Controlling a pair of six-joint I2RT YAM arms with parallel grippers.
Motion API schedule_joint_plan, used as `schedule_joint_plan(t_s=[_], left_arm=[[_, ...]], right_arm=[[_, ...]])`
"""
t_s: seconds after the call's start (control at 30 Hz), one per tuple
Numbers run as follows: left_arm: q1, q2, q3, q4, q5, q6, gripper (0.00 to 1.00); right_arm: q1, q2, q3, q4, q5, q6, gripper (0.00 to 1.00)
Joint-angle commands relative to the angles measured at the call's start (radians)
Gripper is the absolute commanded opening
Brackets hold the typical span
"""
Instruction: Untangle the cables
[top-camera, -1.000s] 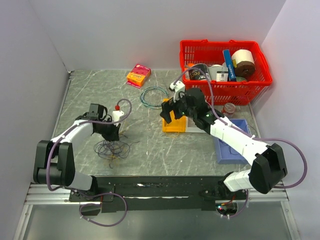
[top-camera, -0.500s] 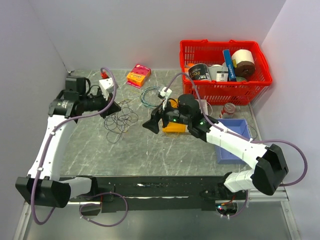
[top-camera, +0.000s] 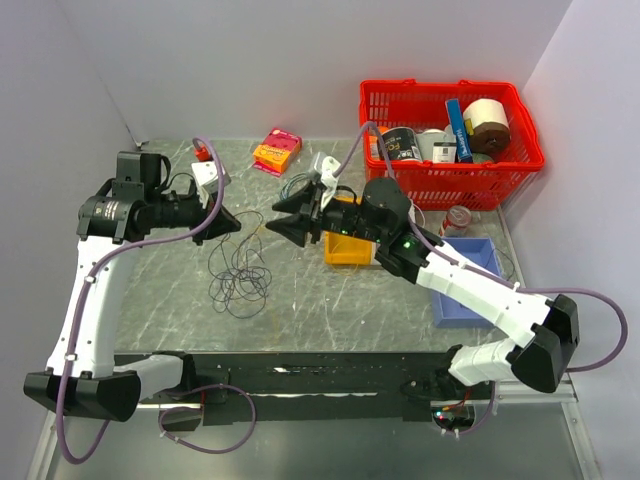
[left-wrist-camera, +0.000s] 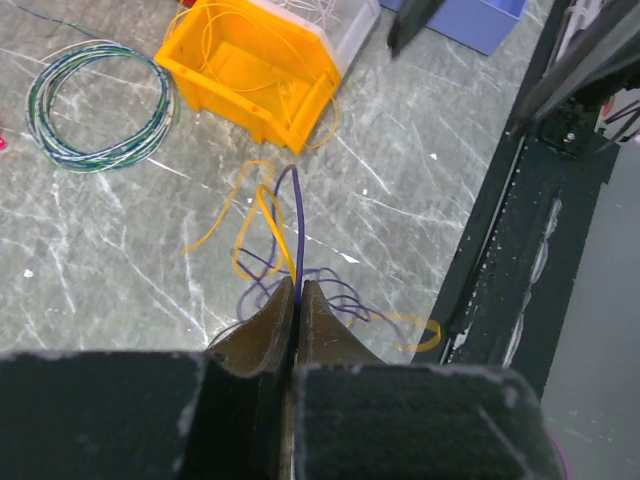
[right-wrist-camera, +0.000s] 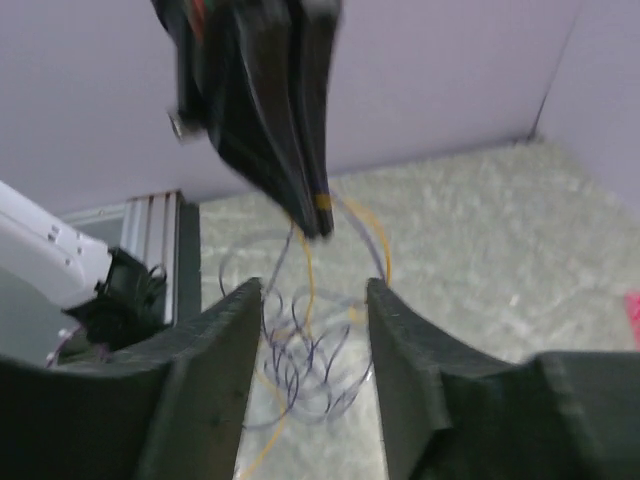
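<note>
Above the table (top-camera: 330, 300), the cables (top-camera: 238, 275) hung as a light, floppy bunch from the left gripper (top-camera: 232, 222), which was closed tight on them. The right gripper (top-camera: 280, 227) faced it, jaws apart and empty. One free strand near the pinch seemed the best hold.

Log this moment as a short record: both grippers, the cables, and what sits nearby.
left gripper: shut on the cables, raised above the table
right gripper: open, pointed at the left gripper, gripping nothing
cables: purple and yellow strands pinched at the top, the rest hanging in tangled loops
nearby: yellow bin; wire coil, apart from the cables
task state: not yet untangled
</note>
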Motion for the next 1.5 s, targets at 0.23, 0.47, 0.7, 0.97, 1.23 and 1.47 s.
schedule_joint_plan(t_s=[0.23, 0.47, 0.7, 0.97, 1.23, 1.47], left_arm=[[-0.002, -0.006, 0.016, -0.012, 0.075, 0.032, 0.01], [-0.002, -0.006, 0.004, -0.014, 0.084, 0.038, 0.01], [-0.002, -0.006, -0.001, -0.014, 0.075, 0.045, 0.01], [-0.002, -0.007, -0.027, 0.017, 0.027, 0.032, 0.01], [-0.002, -0.012, -0.139, 0.106, -0.178, 0.012, 0.01], [-0.002, -0.012, -0.197, 0.15, -0.244, 0.011, 0.01]], right_arm=[[0.06, 0.15, 0.217, -0.125, 0.076, -0.152, 0.47], [0.075, 0.215, 0.283, -0.165, 0.088, -0.172, 0.4], [0.075, 0.21, 0.277, -0.161, 0.085, -0.169, 0.05], [0.072, 0.174, 0.247, -0.193, 0.128, -0.195, 0.0], [0.031, 0.111, 0.204, -0.282, 0.179, -0.215, 0.0], [0.012, 0.089, 0.167, -0.309, 0.197, -0.217, 0.0]])
